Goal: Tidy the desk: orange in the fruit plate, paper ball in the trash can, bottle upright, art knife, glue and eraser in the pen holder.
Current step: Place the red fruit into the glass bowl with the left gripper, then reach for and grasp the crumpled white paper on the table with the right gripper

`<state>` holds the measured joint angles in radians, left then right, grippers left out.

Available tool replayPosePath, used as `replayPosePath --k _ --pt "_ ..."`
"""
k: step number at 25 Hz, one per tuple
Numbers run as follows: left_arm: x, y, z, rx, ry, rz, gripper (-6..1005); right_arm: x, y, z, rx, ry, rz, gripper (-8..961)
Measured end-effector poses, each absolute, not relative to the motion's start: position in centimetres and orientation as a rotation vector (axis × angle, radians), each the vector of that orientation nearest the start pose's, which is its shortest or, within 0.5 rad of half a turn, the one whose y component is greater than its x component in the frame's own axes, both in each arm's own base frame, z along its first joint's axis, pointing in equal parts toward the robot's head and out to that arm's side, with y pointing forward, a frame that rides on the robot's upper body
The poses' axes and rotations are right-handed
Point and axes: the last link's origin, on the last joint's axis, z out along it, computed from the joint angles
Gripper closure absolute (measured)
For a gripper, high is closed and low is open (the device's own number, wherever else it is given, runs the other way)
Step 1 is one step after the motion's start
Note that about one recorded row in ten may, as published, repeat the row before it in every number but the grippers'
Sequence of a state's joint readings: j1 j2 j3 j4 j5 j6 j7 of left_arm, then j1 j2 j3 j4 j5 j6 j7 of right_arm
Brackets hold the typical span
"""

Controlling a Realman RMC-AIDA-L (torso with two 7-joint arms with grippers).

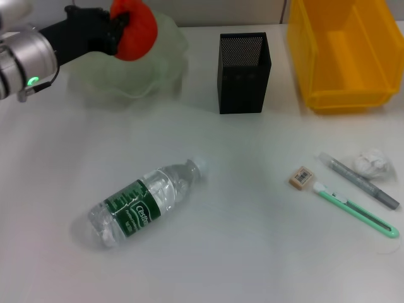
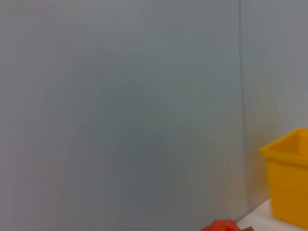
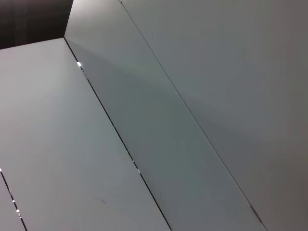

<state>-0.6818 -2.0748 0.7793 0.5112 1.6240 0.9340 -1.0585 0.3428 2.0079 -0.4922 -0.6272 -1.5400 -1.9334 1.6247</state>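
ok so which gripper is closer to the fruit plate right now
Left. The left gripper is directly over the fruit plate, holding the orange above it. The right gripper is not in any view, so it is parked somewhere away from the plate.

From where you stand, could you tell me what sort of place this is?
Probably an office-style desk set up for a tidying exercise: a white tabletop with a mesh pen holder, an art knife and an eraser.

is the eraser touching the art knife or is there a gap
Cannot tell. In the head view the eraser sits right at the tip of the green art knife, too close for either contact or a gap to show plainly; neither wrist view shows them.
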Motion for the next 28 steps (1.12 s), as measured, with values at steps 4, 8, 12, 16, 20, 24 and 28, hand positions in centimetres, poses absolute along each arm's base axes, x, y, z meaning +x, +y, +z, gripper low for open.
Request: replayPosePath --k 4,8,12,16,20,24,28 --pt "-24.1 44.2 -0.6 -2.192 -0.322 -0.445 930 28.0 26.8 9.6 -2.300 0.807 1.519 305" --pt "-24.5 44.7 -1.3 -2.190 -0.297 -0.330 937 27.9 26.6 9.5 -2.318 0.800 1.527 305" --pt "-24.7 44.7 -1.4 -2.178 -0.311 -0.317 908 27.7 26.4 9.5 -2.339 0.787 1.537 304" --pt "-25.0 44.7 -1.2 -2.158 -0.335 -0.315 845 27.3 26.3 9.7 -2.373 0.762 1.549 306" --pt "-25.1 44.6 -1.3 -2.159 -0.338 -0.316 763 26.9 26.2 10.2 -2.404 0.718 1.546 305" --pt "-25.1 44.5 -1.4 -2.165 -0.340 -0.324 664 25.9 26.2 11.1 -2.461 0.670 1.496 311" --pt "-25.2 44.5 -1.4 -2.149 -0.371 -0.348 565 24.2 26.5 11.9 -2.574 0.710 1.341 315"
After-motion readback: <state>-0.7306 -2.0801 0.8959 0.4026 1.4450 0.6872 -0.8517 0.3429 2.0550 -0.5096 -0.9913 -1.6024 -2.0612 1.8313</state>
